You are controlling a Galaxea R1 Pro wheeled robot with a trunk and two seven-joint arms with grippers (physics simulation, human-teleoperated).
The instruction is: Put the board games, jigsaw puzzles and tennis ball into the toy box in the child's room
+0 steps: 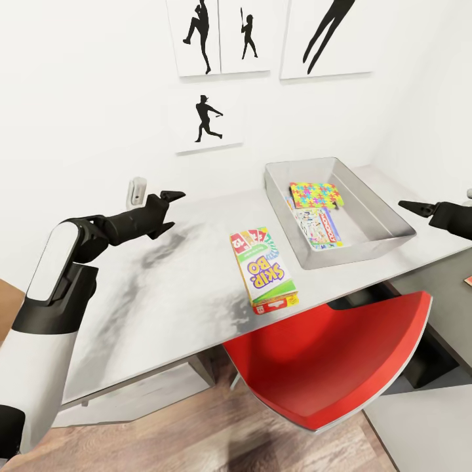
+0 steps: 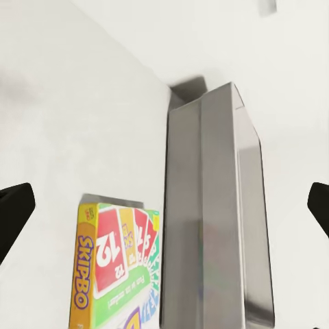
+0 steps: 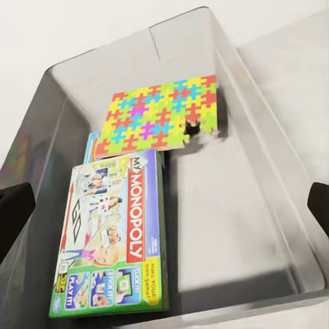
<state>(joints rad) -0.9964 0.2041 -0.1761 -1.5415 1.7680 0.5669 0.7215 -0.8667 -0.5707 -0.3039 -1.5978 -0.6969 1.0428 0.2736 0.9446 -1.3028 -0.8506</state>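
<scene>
Both sets of jaws are spread wide with nothing held between them. The left gripper [image 1: 169,210] is hung above a bare patch of the table [image 1: 164,288], its two black fingers [image 1: 172,195] parted, and the SKIP-BO box [image 1: 263,270] is found just ahead of it, lying flat near the table's front edge. In the left wrist view the same SKIP-BO box [image 2: 116,271] is seen right beside the outer wall of the toy box [image 2: 209,205], close but it can't be told if they're touching. The right gripper [image 1: 419,210] is held by the right-hand side of the toy box [image 1: 387,210], fingers apart. Looking along those fingers, the MONOPOLY box [image 3: 113,236] is laid flat inside the bin, and a jigsaw puzzle [image 3: 161,113] is propped partly over its far end, with a sliver of a blue box [image 3: 90,145] tucked underneath. A red chair [image 1: 334,367] is pushed under the table edge, below the SKIP-BO box. Batter silhouette prints [image 1: 208,118] are hung on the wall beyond both grippers.
</scene>
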